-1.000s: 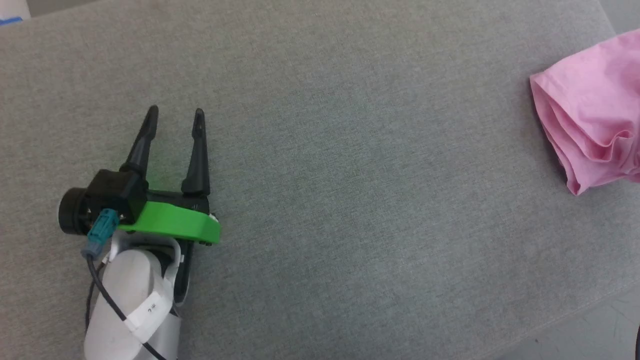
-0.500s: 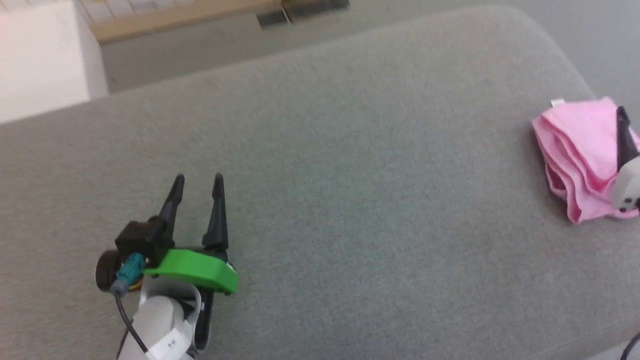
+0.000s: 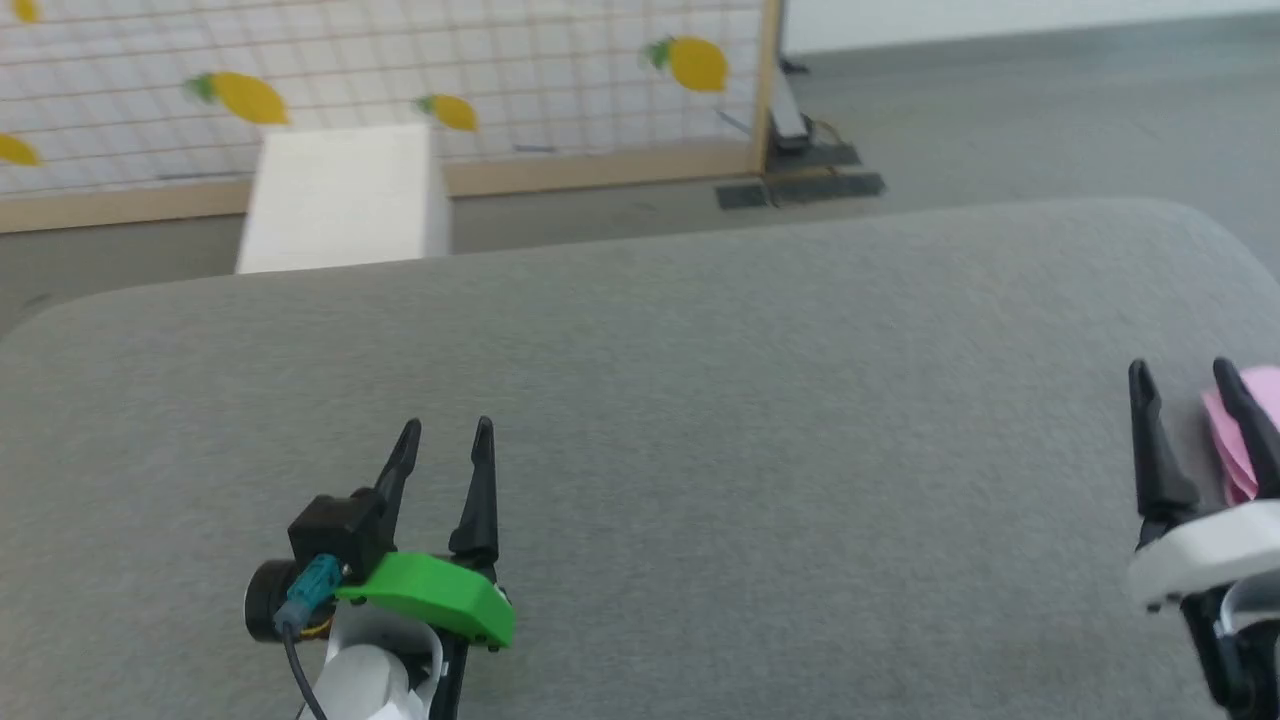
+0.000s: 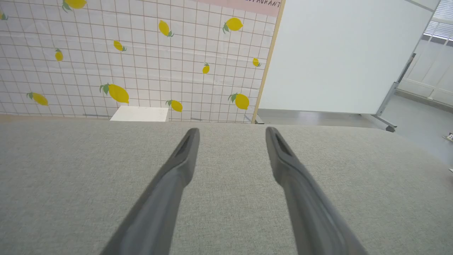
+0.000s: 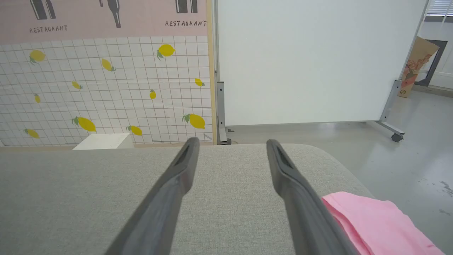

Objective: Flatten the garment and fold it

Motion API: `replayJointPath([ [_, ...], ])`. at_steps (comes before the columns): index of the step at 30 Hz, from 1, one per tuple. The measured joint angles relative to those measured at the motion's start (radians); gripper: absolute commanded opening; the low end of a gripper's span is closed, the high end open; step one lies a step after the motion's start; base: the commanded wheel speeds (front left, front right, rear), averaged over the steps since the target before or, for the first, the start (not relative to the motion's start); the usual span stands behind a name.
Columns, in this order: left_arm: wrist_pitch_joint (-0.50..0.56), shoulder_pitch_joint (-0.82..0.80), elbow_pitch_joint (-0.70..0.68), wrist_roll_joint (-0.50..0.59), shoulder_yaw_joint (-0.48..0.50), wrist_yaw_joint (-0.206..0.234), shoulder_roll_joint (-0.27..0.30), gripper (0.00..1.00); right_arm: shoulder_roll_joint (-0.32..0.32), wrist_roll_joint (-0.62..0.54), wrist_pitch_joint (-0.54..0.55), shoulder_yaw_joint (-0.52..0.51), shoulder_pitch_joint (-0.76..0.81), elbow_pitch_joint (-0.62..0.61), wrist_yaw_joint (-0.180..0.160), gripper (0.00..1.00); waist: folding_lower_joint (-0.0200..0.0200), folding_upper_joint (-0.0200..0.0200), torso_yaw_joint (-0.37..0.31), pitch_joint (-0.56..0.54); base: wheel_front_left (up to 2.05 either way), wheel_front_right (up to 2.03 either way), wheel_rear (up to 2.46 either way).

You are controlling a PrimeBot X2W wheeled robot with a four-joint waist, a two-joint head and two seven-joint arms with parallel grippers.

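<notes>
The garment point(image 3: 1250, 430) is a folded pink bundle at the right edge of the grey cushioned surface point(image 3: 700, 400). In the right wrist view the garment point(image 5: 375, 223) lies at the lower right, just beside my right finger. My right gripper point(image 3: 1185, 375) stands open with nothing between its fingers, just left of the garment. My left gripper point(image 3: 445, 432) hovers open and empty over the front left of the surface. Bare grey fabric shows between its fingers point(image 4: 180, 166) in the left wrist view.
Beyond the cushion's far edge are a white box point(image 3: 345, 195) on the floor, a tiled panel with yellow lemons point(image 3: 400, 70) and a white board on a wheeled stand point(image 5: 318, 60). Grey floor point(image 5: 407, 159) lies to the right of the cushion's rounded corner.
The head camera has tilted up, bringing the far wall and floor into view. My right gripper has come away from the pink garment and now stands open beside it.
</notes>
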Motion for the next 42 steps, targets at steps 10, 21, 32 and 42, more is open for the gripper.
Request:
replayJointPath([
  [10,0.0,0.019,0.006,-0.01,-0.003,0.0,-0.001,1.0,0.136,-0.047,-0.073,0.018,0.123,-0.077,0.0,1.0,0.0,0.0,0.122,-0.065,0.0,0.0,0.0],
  [21,0.0,0.059,0.006,-0.013,-0.002,0.008,-0.002,1.0,0.161,-0.087,-0.098,0.07,0.174,-0.062,0.0,1.0,0.0,0.0,0.153,-0.089,0.0,0.0,0.0],
  [32,0.0,0.066,0.011,-0.018,-0.004,0.017,-0.002,0.0,0.162,-0.075,-0.1,0.083,0.193,-0.055,0.0,0.0,0.0,0.0,0.151,-0.095,0.0,0.0,0.0],
  [42,0.0,0.065,0.01,-0.018,-0.003,0.017,-0.002,0.0,0.162,-0.077,-0.096,0.082,0.193,-0.055,0.0,0.0,0.0,0.0,0.15,-0.095,0.0,0.0,0.0],
])
